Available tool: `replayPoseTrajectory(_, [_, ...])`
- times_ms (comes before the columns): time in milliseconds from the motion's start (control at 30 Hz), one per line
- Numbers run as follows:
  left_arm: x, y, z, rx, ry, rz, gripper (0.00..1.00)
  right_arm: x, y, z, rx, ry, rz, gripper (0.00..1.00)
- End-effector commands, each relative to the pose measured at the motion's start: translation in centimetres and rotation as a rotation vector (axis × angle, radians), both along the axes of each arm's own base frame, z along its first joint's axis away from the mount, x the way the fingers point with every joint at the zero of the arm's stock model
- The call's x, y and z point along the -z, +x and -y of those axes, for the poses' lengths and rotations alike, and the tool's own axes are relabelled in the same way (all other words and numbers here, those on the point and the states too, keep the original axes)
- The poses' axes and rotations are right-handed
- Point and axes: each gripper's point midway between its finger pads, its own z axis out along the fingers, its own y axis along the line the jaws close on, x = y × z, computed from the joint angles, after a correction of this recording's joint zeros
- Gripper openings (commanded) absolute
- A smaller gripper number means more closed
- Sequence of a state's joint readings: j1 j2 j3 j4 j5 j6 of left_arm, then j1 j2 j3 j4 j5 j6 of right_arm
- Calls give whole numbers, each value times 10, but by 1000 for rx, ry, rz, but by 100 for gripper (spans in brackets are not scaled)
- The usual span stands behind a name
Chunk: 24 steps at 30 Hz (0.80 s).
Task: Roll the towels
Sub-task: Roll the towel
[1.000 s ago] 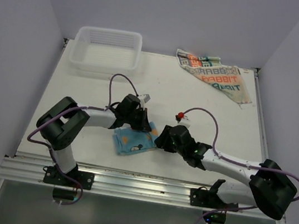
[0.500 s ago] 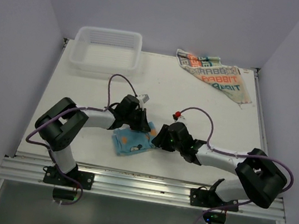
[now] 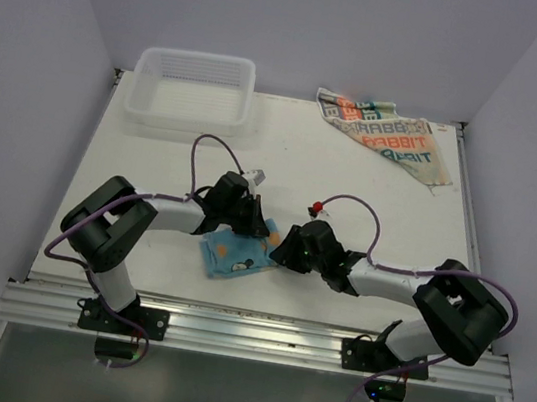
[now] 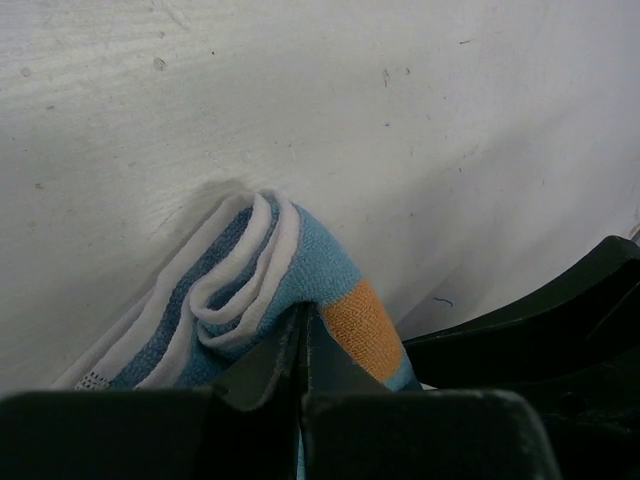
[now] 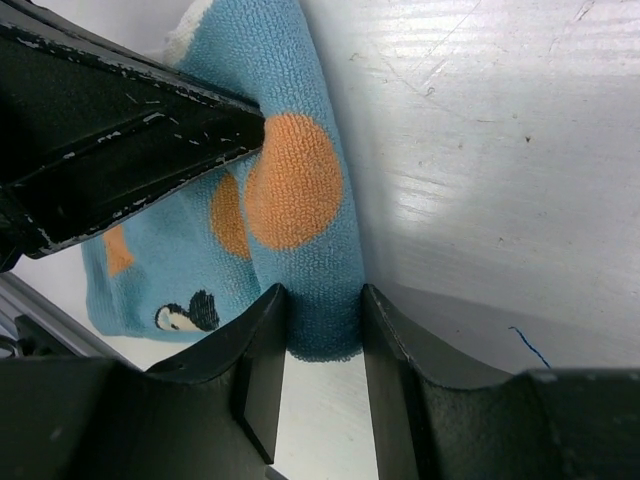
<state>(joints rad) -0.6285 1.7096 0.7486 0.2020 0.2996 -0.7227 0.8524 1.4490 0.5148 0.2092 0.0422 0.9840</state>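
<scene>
The right claw (image 5: 323,335) has slid a little across the bench (image 3: 353,173) toward the left claw (image 3: 257,222). Its jaws have drawn in, so the folded edge of the blue towel (image 3: 230,253) now fills the gap between them and touches both fingers. Behind this claw the right arm has folded up slightly: its elbow block (image 3: 459,310) has swung in a little nearer the claw's back, and the purple cable (image 3: 369,208) above the forearm still arches in much the same loop.
</scene>
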Motion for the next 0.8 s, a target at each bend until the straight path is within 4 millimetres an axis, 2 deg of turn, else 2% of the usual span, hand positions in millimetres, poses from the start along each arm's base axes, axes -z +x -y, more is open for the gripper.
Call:
replayPoseTrajectory(0, [27, -7, -28, -57, 118, -38, 0, 19, -15, 4, -15, -28, -52, 38])
replayPoseTrajectory(100, [25, -5, -28, -58, 117, -35, 0, 22, -15, 5, -21, -50, -51, 32])
replayPoseTrajectory(233, [21, -3, -26, -56, 117, -28, 0, 15, -10, 4, -36, -80, -11, 15])
replayPoseTrajectory(400, [7, 8, -21, -52, 115, 4, 0, -1, -5, 11, -78, -291, 140, 3])
replayPoseTrajectory(467, [2, 10, -20, -49, 116, 10, 0, -1, -9, 8, -111, -343, 167, 0])
replayPoseTrajectory(667, [-10, 22, -15, -49, 120, 33, 0, -6, -8, 9, -135, -490, 262, 0])
replayPoseTrajectory(767, [-17, 26, -14, -50, 126, 50, 0, -16, -5, 12, -121, -592, 346, 0])
